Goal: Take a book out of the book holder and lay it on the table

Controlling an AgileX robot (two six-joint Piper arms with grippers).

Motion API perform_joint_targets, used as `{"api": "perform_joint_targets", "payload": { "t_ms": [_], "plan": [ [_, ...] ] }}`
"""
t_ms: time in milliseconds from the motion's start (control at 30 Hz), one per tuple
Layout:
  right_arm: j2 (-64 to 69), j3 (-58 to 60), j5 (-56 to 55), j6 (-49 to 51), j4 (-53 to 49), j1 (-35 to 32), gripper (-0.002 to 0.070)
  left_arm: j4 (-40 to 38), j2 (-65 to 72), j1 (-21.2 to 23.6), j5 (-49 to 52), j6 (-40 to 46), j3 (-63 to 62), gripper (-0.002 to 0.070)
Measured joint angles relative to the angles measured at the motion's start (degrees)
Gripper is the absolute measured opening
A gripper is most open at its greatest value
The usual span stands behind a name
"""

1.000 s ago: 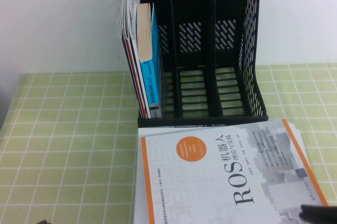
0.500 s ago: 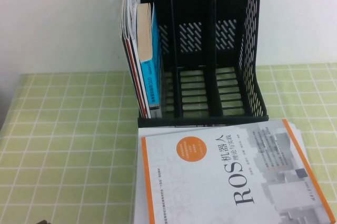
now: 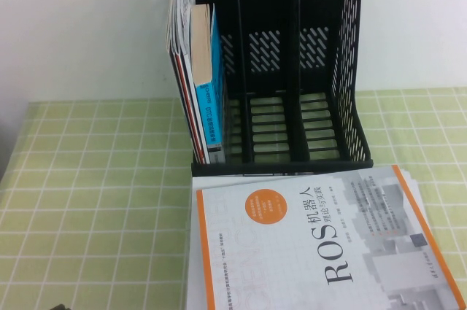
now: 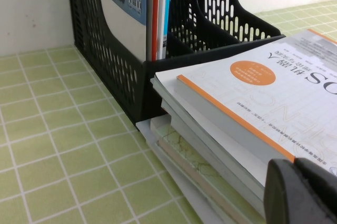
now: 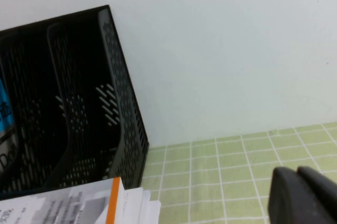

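Observation:
The book (image 3: 321,241) lies flat, cover up, on a stack of other books and papers on the table (image 3: 95,200), just in front of the book holder (image 3: 292,69). Its orange circle and black "ROS" title face up. It also shows in the left wrist view (image 4: 263,92), and its corner shows in the right wrist view (image 5: 100,200). My left gripper (image 4: 295,192) is shut and empty, high beside the stack's near corner. My right gripper (image 5: 297,195) is shut and empty, above the cloth to the right of the holder (image 5: 63,108). Neither gripper's fingers show in the high view.
A blue-covered book (image 3: 213,84) and thin magazines (image 3: 179,40) stand in the holder's left slot; the middle and right slots hold nothing. Several books and papers (image 4: 200,155) lie under the book. A white wall stands behind the holder. Green cloth lies bare to the left and right.
The dark tip of my right gripper, at the bottom right of the high view a second ago, has drawn back out of that view. The book has not moved.

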Motion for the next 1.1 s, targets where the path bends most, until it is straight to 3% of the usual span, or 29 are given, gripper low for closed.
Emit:
{"api": "perform_joint_targets", "payload": {
  "t_ms": [367,467,567,633,900,1100],
  "plan": [
    [0.0,0.0,-0.3,0.0,-1.4,0.0,-0.0001,0.0,0.0,0.0,0.0,0.1,0.0,-0.0001],
    [0.0,0.0,0.2,-12.6,11.2,0.0,-0.0001,0.0,0.0,0.0,0.0,0.1,0.0,-0.0001],
    [0.0,0.0,2.8,-38.7,34.3,0.0,-0.0001,0.0,0.0,0.0,0.0,0.1,0.0,-0.0001],
    [0.0,0.0,5.8,-49.6,44.5,-0.1,-0.0001,0.0,0.0,0.0,0.0,0.1,0.0,-0.0001],
    [0.0,0.0,14.7,-52.7,47.2,-7.6,-0.0001,0.0,0.0,0.0,0.0,0.1,0.0,-0.0001],
    [0.0,0.0,19.2,-57.9,47.2,-8.2,-0.0001,0.0,0.0,0.0,0.0,0.1,0.0,-0.0001]
  ]
}}
